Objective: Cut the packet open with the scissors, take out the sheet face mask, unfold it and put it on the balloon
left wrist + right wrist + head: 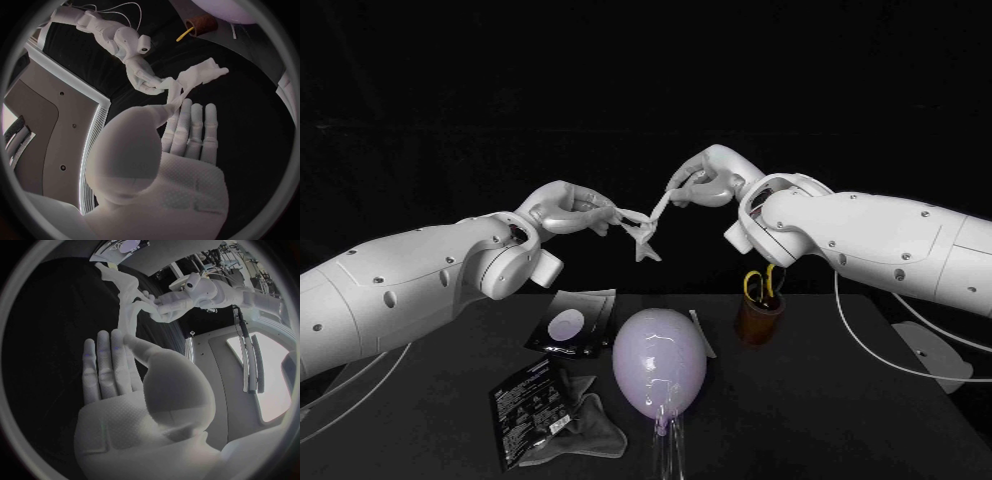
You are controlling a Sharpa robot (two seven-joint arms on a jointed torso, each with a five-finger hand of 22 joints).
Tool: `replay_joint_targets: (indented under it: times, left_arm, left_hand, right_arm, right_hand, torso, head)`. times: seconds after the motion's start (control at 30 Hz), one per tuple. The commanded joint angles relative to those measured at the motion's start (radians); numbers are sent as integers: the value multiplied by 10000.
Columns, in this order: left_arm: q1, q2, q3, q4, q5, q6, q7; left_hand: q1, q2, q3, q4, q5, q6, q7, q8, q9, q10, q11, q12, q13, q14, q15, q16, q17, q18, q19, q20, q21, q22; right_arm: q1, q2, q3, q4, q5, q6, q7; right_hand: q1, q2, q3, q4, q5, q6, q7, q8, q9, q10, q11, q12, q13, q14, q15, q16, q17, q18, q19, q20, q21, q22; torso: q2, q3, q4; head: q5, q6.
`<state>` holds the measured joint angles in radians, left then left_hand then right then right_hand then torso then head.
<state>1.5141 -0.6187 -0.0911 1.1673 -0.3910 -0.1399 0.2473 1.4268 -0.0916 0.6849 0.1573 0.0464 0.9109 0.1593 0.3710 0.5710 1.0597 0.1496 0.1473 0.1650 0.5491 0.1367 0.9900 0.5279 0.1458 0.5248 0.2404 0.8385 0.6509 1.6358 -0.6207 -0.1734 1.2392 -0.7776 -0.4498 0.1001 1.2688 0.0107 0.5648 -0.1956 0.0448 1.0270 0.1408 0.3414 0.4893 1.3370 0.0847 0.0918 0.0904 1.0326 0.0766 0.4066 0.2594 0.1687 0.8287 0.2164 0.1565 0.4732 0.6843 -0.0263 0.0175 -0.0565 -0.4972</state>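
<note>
Sheet mask (646, 228): pale, crumpled into a narrow twisted strip, not spread. It hangs in the upper centre of the head view, well above the worktop (855, 410), strung between the two hands with a loose end drooping below them.

Left hand (571, 208), just left of centre, fingers pinching one end of the mask. Right hand (701, 180), slightly higher and right of centre, fingers pinching the other end.

Balloon (658, 365): pale lilac, egg-shaped, lying lengthwise in the lower centre of the worktop with its neck toward the bottom edge.

Scissors (762, 283): yellow handles standing in a brown holder (759, 318), right of the balloon near the worktop's far edge.

Dark packet (531, 400) lies at lower left, with a grey crumpled piece (596, 428) against it. A second packet (574, 325) with a pale round mark lies above it, just left of the balloon.

Left wrist view – thumb and fingers (187, 127) meet on the mask's near end, and the strip widens into a ragged flap. The right wrist view gives the reverse: the thumb tip presses the strip against the fingers (109, 365), and the strip rises and forks, one part to the left hand and one to a loose end.

Room – the lower right of the worktop is bare.
</note>
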Motion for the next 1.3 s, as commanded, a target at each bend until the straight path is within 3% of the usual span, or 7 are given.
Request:
replay_joint_targets:
  times: [0.03,0.2,0.4,0.63,0.97,1.17,1.3]
  left_arm:
    - [1,14,11,-36,535,-158,419]
    - [-29,46,-2,-81,1344,-50,831]
    - [-49,127,-16,-108,2763,500,1350]
    - [-62,215,-16,-28,4145,1087,1540]
    - [-78,340,-7,18,5236,942,1786]
    - [-82,389,-2,16,5747,922,1835]
    - [-85,420,2,10,5993,990,1842]
  left_hand:
    - [54,148,-86,-3,50,-37,-52,82,1152,-559,169,211,154,-817,183,8,-26,-128,-350,192,-564,-326]
    - [264,183,366,35,42,-367,690,364,1257,-2927,733,-161,-106,-3491,972,-2056,-1184,-802,-2318,480,-3495,-2102]
    - [329,66,565,137,43,-898,822,881,1306,-2989,748,256,-473,-1769,825,-4219,-2864,-885,-2189,529,-5637,-3940]
    - [302,550,847,368,32,-1843,888,1871,1678,-2272,695,80,-1006,-344,720,-5793,-3714,-666,-679,516,-6058,-4540]
    - [-377,1137,2330,861,40,-4753,1284,5135,3366,-2413,909,-90,-984,1376,729,-6521,-4012,-416,456,504,-6706,-5318]
    - [-1594,1052,3748,1172,53,-6382,1355,7212,4376,-2732,954,254,-915,1828,718,-6851,-4094,-44,1732,507,-6694,-5528]
    - [-2155,1192,4274,1245,44,-6872,1374,7954,4586,-2956,962,643,-834,2092,688,-6949,-4100,68,2185,507,-6788,-5691]
  right_arm:
    - [61,-18,32,-63,1118,-413,721]
    - [126,10,60,-152,1371,-327,759]
    - [171,180,73,-372,1379,-243,703]
    - [189,421,75,-700,1314,-195,635]
    - [193,566,75,-827,1310,-203,648]
    - [194,585,75,-873,1349,-219,648]
    - [193,604,75,-924,1362,-217,631]
  right_hand:
    - [129,53,61,19,33,-47,49,-8,659,-17,16,-71,-14,-1,57,-34,-4,125,-49,25,11,14]
    - [140,61,72,17,34,-57,57,-17,658,-28,24,-87,-16,-9,66,-55,-5,125,-60,25,13,25]
    - [146,67,79,16,34,-65,63,-23,657,-34,30,-98,-17,-17,72,-71,-5,124,-68,27,14,33]
    - [151,69,83,14,34,-70,68,-27,657,-39,33,-105,-18,-21,75,-82,-5,122,-74,29,14,39]
    - [152,70,83,14,33,-72,69,-28,657,-40,35,-107,-18,-22,76,-85,-5,122,-76,30,14,41]
    - [155,74,85,15,33,-75,72,-30,657,-41,37,-111,-18,-23,78,-90,-5,121,-80,31,15,45]
    - [155,74,85,15,33,-75,72,-30,657,-41,37,-111,-18,-23,78,-90,-5,121,-80,31,15,45]
  torso:
    - [-8,-3,-1]
    - [-18,-6,8]
    - [-8,-8,10]
    - [-5,-13,14]
    - [-11,-2,8]
    - [-12,-2,-2]
    - [-14,-9,-3]
  head:
    - [-11,23]
    - [-15,46]
    - [-5,72]
    - [19,108]
    - [85,130]
    - [82,151]
    - [95,151]
